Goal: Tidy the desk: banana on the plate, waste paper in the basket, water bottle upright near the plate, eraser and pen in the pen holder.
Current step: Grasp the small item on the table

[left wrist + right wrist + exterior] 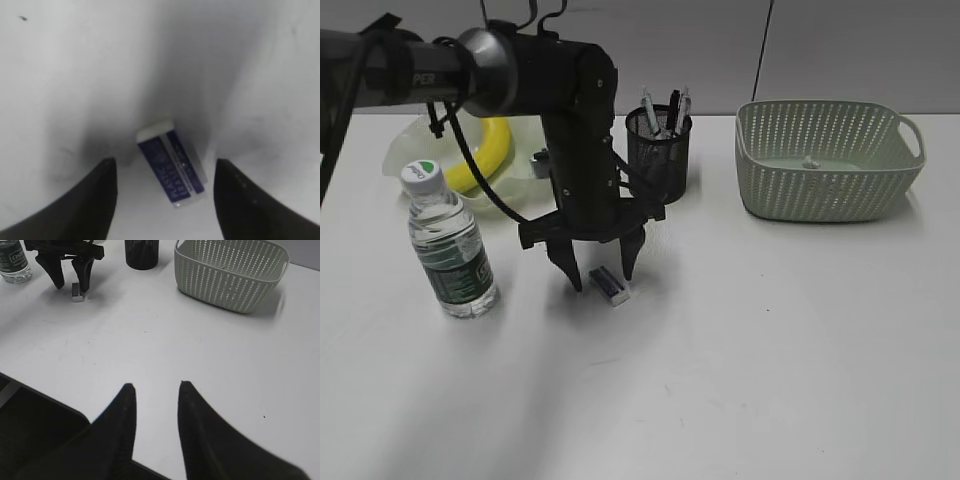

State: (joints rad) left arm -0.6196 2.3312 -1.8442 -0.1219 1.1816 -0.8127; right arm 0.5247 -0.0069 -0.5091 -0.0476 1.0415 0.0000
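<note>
A small white eraser [611,285] in a dark blue sleeve lies flat on the white desk [770,350]. My left gripper [603,280] points down over it, open, with one finger on each side and a gap to both. In the left wrist view the eraser [172,162] lies at a slant between the two fingers of the left gripper [164,165]. The banana [490,150] rests in the plate [405,150]. The water bottle [448,245] stands upright. Pens [665,110] stand in the pen holder [658,150]. The waste paper [811,162] is in the basket [828,160]. My right gripper [157,385] is open and empty.
The left arm reaches in from the upper left above the plate and bottle. The pen holder stands just behind the left gripper. From the right wrist the basket [230,272], pen holder [141,252] and eraser [77,292] show far off; a dark edge fills the lower left.
</note>
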